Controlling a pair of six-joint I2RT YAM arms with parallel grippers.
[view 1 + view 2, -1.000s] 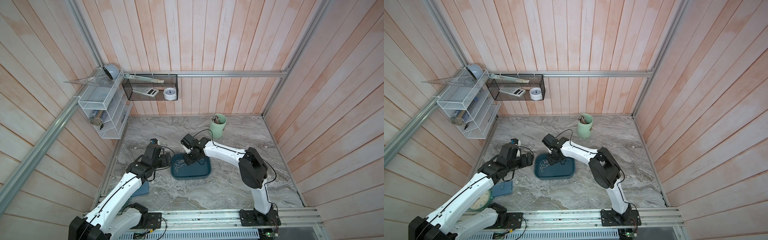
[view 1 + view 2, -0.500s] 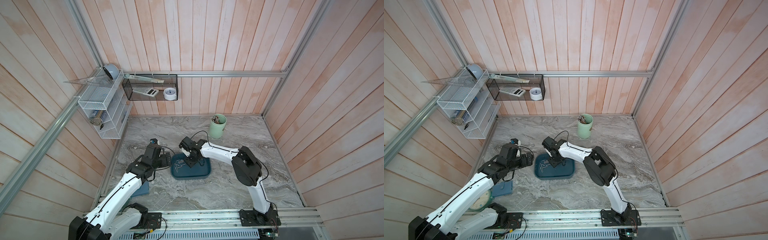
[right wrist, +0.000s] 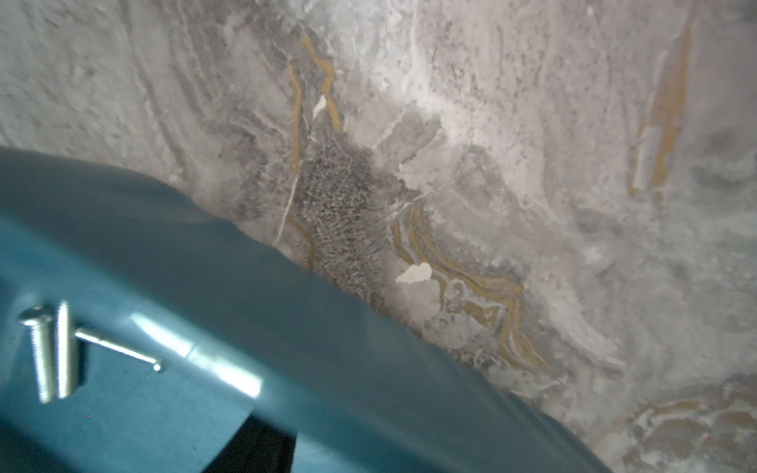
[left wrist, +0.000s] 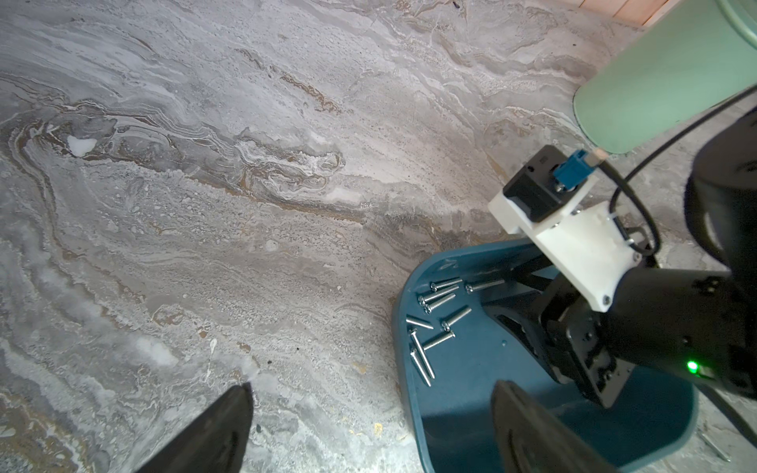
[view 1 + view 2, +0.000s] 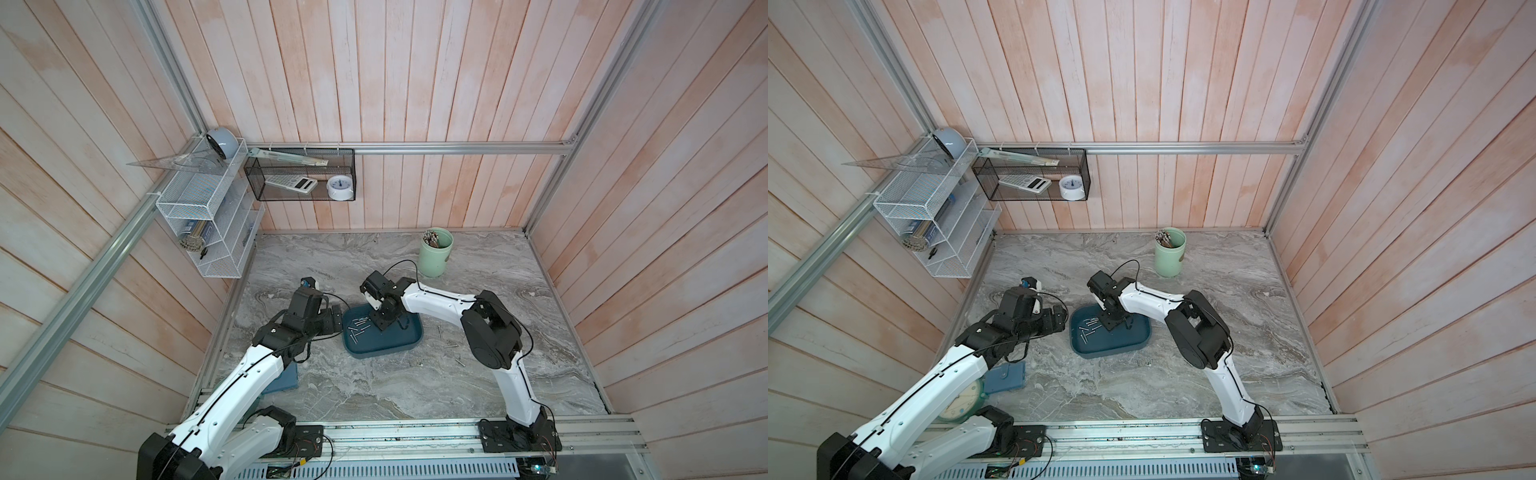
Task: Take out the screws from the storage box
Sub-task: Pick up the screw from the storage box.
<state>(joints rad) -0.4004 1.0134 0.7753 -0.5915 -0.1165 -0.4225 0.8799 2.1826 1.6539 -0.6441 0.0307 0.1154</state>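
One storage box point(image 5: 395, 348), a shallow teal tray, lies on the marble table point(image 5: 374, 390) between the two arms, left of centre. Nine screws point(image 4: 440, 303) can be counted in its left half in the left wrist view, loosely scattered, several touching or crossing. Three of them show close up in the right wrist view. Three more loose screws point(image 5: 449, 344) lie on the table just right of the tray, well apart from each other.

The right gripper point(image 5: 390, 329) points down into the far half of the tray, just right of the scattered screws. Its two dark fingers stand partly apart with bare tray floor between them, and I see nothing gripped.

The left gripper point(image 4: 368, 430) hovers at the tray's left edge, released. Its two black fingers point(image 4: 532, 426) are spread wide, one over the table and one over the tray's corner. It does not touch the tray.

One pale green cup point(image 5: 434, 259) with a bundle of sticks stands at the far side, right of the tray. One black mesh basket point(image 5: 299, 176) hangs on the far wall, holding one calculator point(image 5: 291, 185) and one small white clock point(image 5: 340, 188).
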